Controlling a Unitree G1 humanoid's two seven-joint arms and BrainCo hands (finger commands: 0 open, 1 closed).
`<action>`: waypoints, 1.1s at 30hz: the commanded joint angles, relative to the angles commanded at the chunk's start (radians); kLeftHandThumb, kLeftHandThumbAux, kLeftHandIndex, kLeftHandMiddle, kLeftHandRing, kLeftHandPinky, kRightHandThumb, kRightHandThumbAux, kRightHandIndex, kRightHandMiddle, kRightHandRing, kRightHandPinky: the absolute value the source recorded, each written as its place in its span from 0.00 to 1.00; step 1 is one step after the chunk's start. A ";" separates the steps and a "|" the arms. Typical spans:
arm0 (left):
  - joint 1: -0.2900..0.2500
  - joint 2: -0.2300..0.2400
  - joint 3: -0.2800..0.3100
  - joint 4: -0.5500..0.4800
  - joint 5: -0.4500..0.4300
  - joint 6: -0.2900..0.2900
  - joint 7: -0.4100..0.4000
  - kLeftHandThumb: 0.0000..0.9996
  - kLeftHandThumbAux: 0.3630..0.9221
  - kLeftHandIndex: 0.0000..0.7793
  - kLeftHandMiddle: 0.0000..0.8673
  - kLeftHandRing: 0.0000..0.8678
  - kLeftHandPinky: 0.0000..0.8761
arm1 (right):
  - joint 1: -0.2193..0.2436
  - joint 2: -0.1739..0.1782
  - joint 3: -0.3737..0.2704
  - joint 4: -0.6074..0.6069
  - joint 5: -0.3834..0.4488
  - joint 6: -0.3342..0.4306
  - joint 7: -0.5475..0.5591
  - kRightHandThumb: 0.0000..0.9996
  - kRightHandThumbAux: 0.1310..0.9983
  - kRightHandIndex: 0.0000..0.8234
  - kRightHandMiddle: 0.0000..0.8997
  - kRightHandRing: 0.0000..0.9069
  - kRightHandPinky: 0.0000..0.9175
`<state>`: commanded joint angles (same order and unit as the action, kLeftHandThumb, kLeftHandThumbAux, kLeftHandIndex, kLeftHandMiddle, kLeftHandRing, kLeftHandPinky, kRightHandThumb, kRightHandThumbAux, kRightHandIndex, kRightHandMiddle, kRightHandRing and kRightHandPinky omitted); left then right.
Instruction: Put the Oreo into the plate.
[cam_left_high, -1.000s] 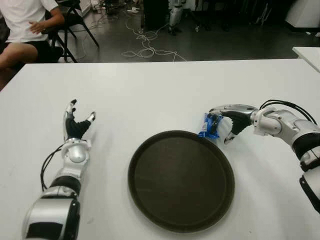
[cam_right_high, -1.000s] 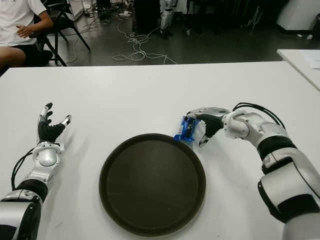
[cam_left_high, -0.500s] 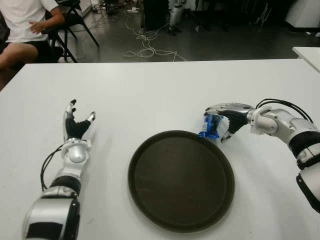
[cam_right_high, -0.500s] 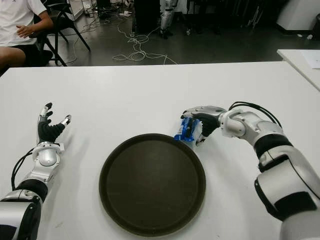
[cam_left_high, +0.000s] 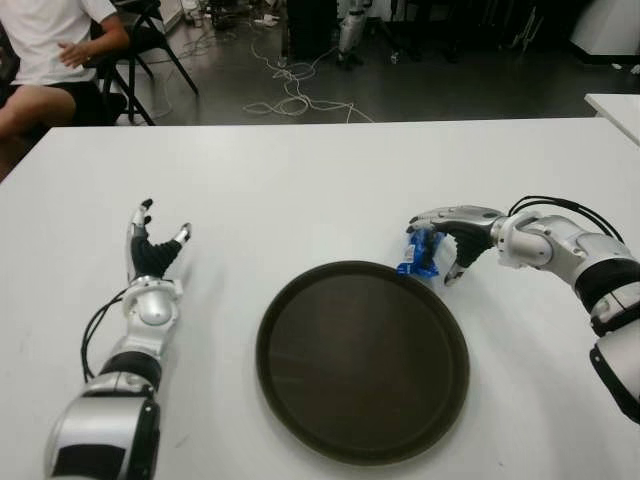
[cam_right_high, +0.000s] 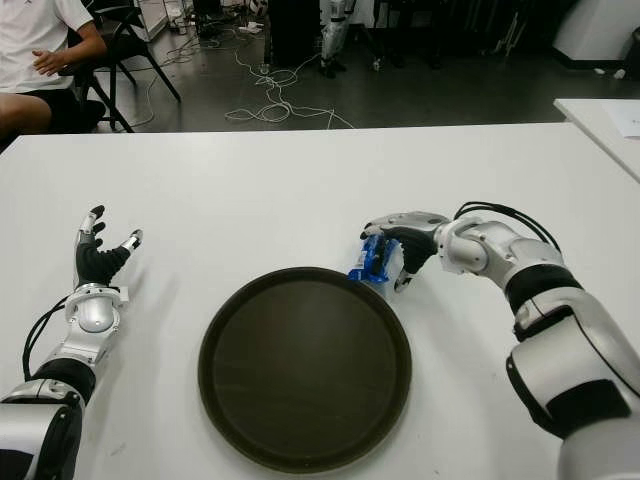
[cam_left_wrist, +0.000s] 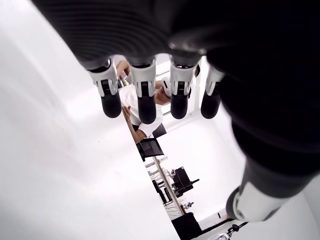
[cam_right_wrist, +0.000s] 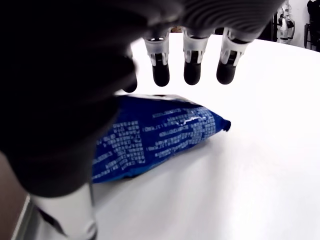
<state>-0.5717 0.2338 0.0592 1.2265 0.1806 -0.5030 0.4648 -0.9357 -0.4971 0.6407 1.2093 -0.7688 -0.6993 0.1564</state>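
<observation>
White bench (cam_left_high: 320, 180), matte, bare apart from a blue packet and a round dark plate (cam_left_high: 362, 358) near the front centre. Blue Oreo packet (cam_left_high: 419, 252) lies on the bench just beyond the plate's far right rim, touching or nearly so. Right robot hand (cam_left_high: 447, 240) arched over the packet, fingers spread and not closed on it. Left robot hand (cam_left_high: 152, 250) shows well left of the plate, fingers extended, empty. Behind the bench: dark floor with tangled white cables (cam_left_high: 290, 90), a seated person (cam_left_high: 50, 50) on a black chair far left, another white table corner (cam_left_high: 615, 108) far right.
</observation>
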 joint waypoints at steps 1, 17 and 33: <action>0.000 0.000 0.000 0.001 0.001 -0.002 0.002 0.00 0.62 0.08 0.12 0.09 0.07 | -0.001 0.001 0.003 0.001 -0.004 0.002 -0.004 0.00 0.80 0.00 0.00 0.00 0.00; 0.001 0.003 -0.003 0.003 0.004 -0.012 0.001 0.00 0.68 0.09 0.13 0.10 0.06 | -0.009 0.021 -0.001 0.019 0.006 -0.002 -0.003 0.00 0.80 0.00 0.00 0.00 0.00; 0.001 0.003 -0.002 0.001 0.001 -0.009 -0.007 0.00 0.67 0.09 0.12 0.09 0.06 | -0.006 0.032 0.011 0.031 -0.012 0.018 -0.021 0.00 0.78 0.00 0.00 0.00 0.00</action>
<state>-0.5712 0.2371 0.0571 1.2276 0.1817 -0.5125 0.4580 -0.9415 -0.4649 0.6516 1.2400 -0.7807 -0.6817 0.1355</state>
